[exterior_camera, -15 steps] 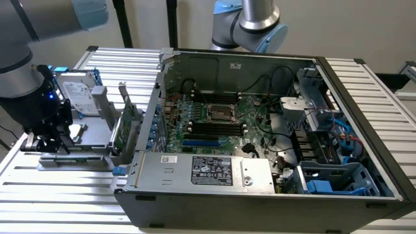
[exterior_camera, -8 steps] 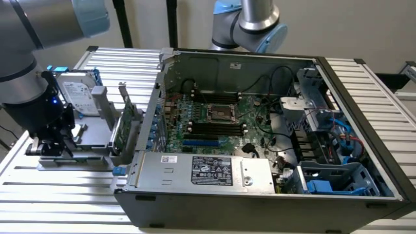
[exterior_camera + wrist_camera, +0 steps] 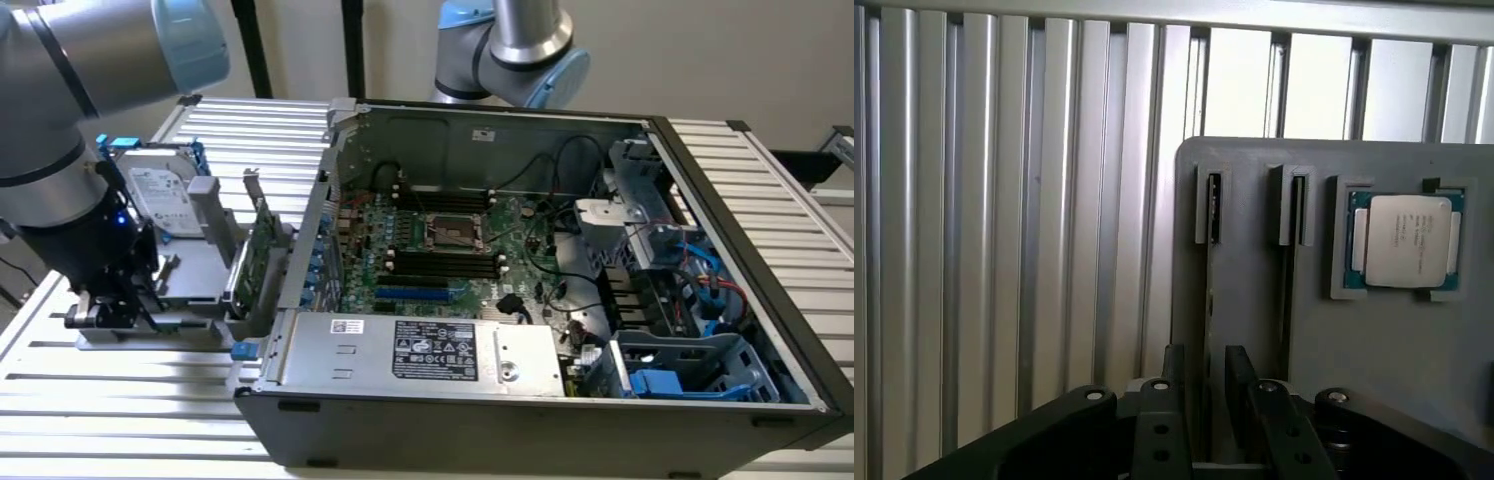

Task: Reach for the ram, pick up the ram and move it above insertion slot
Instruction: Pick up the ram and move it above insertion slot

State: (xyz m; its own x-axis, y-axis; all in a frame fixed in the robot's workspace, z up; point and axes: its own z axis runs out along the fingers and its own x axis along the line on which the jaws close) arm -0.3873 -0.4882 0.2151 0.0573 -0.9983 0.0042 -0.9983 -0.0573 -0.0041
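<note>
Over the flat grey plastic holder tray (image 3: pixel 1394 350), the black two-fingered gripper (image 3: pixel 1206 385) hangs unclenched, its fingers parted either side of the thin dark-green ram stick (image 3: pixel 1209 300), which seemingly stands on edge in a slot, long axis running straight ahead between them.

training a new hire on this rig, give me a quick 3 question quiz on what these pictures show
1. True or false: the end effector is inside the computer case.
2. What sits in the square recess of the grey holder? A) a processor chip B) a fan C) a screw
3. Fill in: the end effector's fingers stand on either side of the edge-on ___ in its slot.

Key: 1 false, it is at the holder outside the case; 2 A; 3 ram.
</note>
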